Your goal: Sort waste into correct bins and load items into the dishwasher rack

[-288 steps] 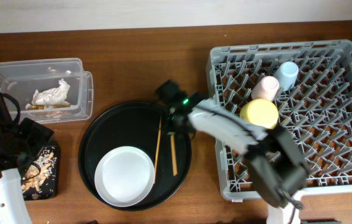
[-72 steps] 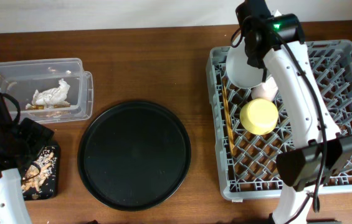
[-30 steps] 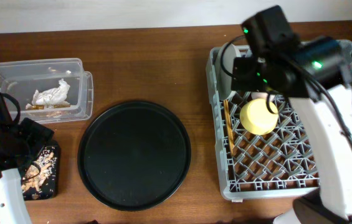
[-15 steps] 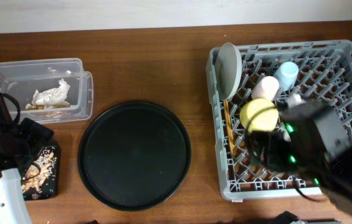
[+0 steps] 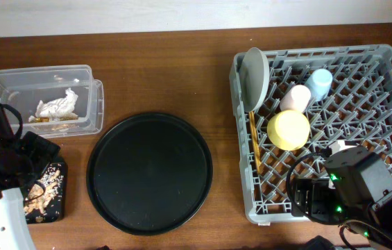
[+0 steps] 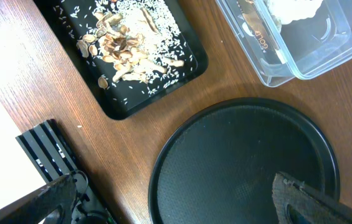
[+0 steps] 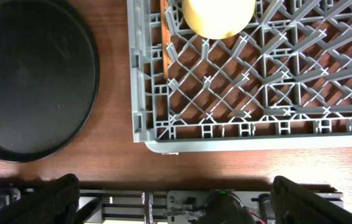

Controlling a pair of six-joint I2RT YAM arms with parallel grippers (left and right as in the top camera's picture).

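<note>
Grey plate (image 5: 253,68), stiff, probably slick, stands edgewise in the rack (image 5: 334,51), graspable by its rim; left gripper (image 6: 176,202) and right gripper (image 7: 176,202) gape empty.

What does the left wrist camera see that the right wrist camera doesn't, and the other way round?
Only left wrist: the flat black tray of food scraps and the clear box holding a napkin. Only right wrist: the grey rack, with the yellow bowl and chopsticks in it. Both: the round black tray on the wooden table.
</note>
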